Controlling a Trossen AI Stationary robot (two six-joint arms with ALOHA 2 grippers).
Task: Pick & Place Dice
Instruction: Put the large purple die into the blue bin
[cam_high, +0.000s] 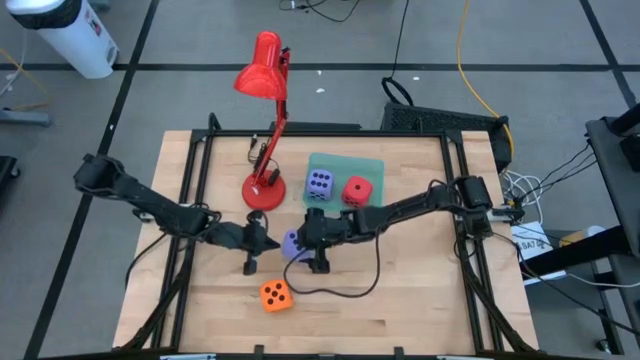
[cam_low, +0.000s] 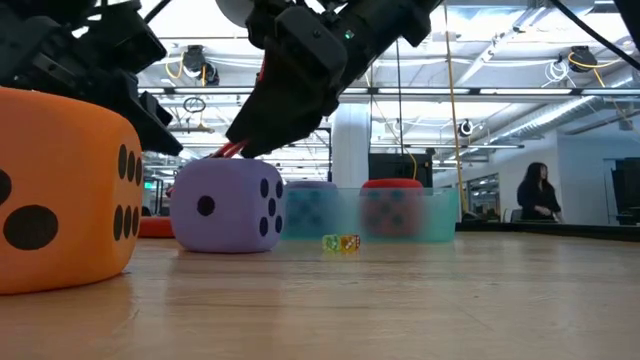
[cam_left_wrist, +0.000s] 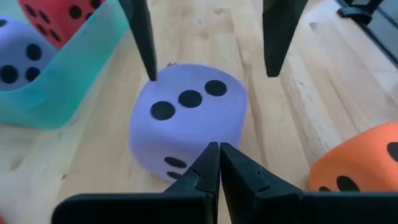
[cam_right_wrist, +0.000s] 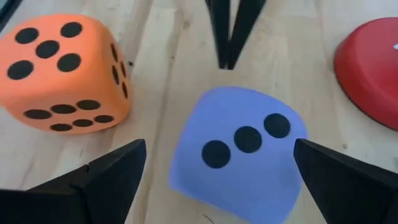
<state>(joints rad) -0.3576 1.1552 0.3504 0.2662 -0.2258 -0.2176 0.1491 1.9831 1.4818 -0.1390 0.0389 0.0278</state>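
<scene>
Claw on my right arm (cam_right_wrist: 217, 180) gapes wide, empty, straddling the purple die (cam_high: 291, 243) on the desk (cam_high: 400, 300) beside my shut left claw (cam_left_wrist: 219, 158); I should lower squarely before squeezing its flat sides

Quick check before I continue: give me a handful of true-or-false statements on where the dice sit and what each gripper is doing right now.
1. The right gripper is open, straddling the purple die on the table. True.
2. The left gripper is open. False: its fingers are shut, beside the purple die.
3. The orange die lies in the teal tray. False: it sits on the bare wood table.
4. The red die and a second purple die are in the teal tray. True.
5. The purple die between the grippers shows three pips on top. True.
</scene>
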